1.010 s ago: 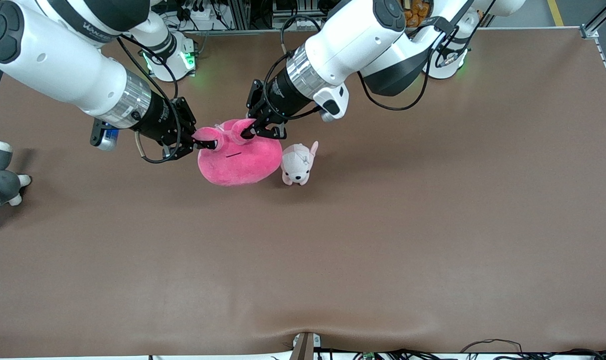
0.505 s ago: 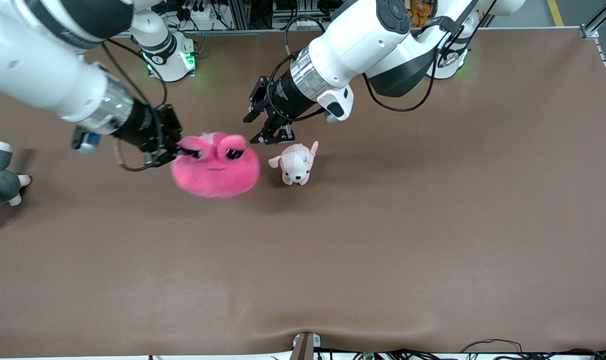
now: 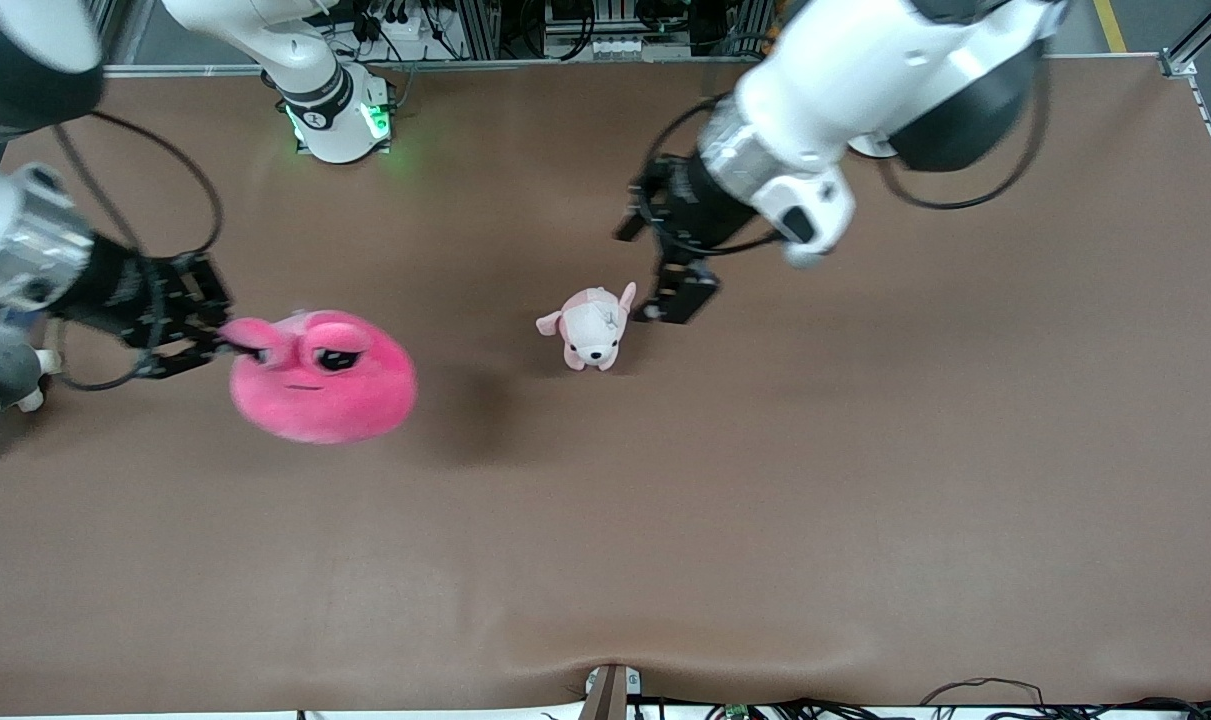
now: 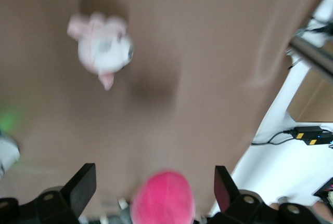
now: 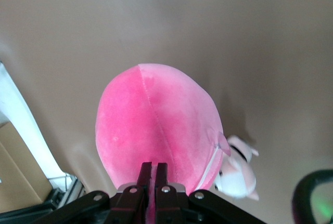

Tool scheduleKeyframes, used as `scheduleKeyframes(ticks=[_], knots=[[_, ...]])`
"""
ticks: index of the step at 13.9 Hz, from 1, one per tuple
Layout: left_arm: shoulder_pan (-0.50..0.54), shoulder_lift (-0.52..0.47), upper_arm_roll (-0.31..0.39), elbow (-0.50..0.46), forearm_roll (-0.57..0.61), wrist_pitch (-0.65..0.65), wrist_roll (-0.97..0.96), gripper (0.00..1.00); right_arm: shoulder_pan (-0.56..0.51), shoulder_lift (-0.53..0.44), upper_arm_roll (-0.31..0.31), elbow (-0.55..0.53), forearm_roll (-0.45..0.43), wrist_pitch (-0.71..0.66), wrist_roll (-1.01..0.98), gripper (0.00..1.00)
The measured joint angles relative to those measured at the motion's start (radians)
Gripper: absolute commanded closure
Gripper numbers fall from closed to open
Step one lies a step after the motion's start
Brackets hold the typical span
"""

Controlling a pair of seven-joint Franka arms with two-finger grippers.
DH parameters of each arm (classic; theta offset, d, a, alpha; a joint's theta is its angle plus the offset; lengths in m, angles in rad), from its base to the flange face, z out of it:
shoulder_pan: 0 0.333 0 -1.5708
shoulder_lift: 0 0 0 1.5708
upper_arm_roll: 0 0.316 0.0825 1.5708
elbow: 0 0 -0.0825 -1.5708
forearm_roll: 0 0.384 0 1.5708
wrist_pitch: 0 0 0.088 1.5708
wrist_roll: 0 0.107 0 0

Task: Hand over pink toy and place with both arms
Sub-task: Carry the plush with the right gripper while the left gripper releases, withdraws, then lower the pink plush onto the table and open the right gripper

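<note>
Right hand (image 3: 223, 345) pinched tight on one eye bulge of the pink toy (image 3: 320, 378), which hangs from it above the desk (image 3: 765, 500), toward the right arm's end. Left hand (image 3: 655, 270) empty, fingers spread wide, over the desk just beside the small puppy plush (image 3: 590, 335), well apart from the toy.

Hot-pink toy (image 3: 323, 385), black eyes; pale pink-white puppy (image 3: 589, 331); brown table (image 3: 765, 480).
</note>
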Motion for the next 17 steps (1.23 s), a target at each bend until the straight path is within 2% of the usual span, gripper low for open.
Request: scheduleKeyframes(ticks=[2, 5, 7, 10, 11, 12, 13, 14, 17], knots=[[0.063, -0.024, 0.003, 0.000, 0.049, -0.108, 0.214, 0.00, -0.118, 0.058, -0.002, -0.014, 0.008, 0.001, -0.178, 1.00], [0.178, -0.035, 0.007, -0.001, 0.110, -0.305, 0.611, 0.00, -0.295, 0.211, -0.002, -0.028, 0.136, 0.010, -0.425, 1.00], [0.262, -0.037, 0.009, -0.001, 0.171, -0.410, 0.874, 0.00, -0.349, 0.290, -0.001, -0.049, 0.164, 0.047, -0.563, 1.00], [0.356, -0.038, 0.010, -0.001, 0.292, -0.493, 1.231, 0.00, -0.384, 0.334, 0.000, -0.113, 0.167, 0.105, -0.682, 1.00], [0.365, -0.039, 0.010, -0.001, 0.341, -0.511, 1.327, 0.00, -0.396, 0.341, 0.000, -0.126, 0.167, 0.108, -0.709, 0.82], [0.367, -0.040, 0.010, -0.001, 0.378, -0.531, 1.396, 0.00, -0.408, 0.347, 0.000, -0.133, 0.167, 0.108, -0.723, 0.31], [0.368, -0.042, 0.010, -0.001, 0.410, -0.544, 1.447, 0.00, -0.422, 0.353, 0.000, -0.136, 0.168, 0.108, -0.736, 0.08], [0.369, -0.047, 0.010, -0.001, 0.432, -0.549, 1.490, 0.00, -0.436, 0.359, 0.000, -0.137, 0.168, 0.108, -0.764, 0.01], [0.396, -0.069, 0.010, -0.001, 0.446, -0.554, 1.607, 0.00, -0.448, 0.361, 0.007, -0.085, 0.180, 0.051, -0.829, 0.00]])
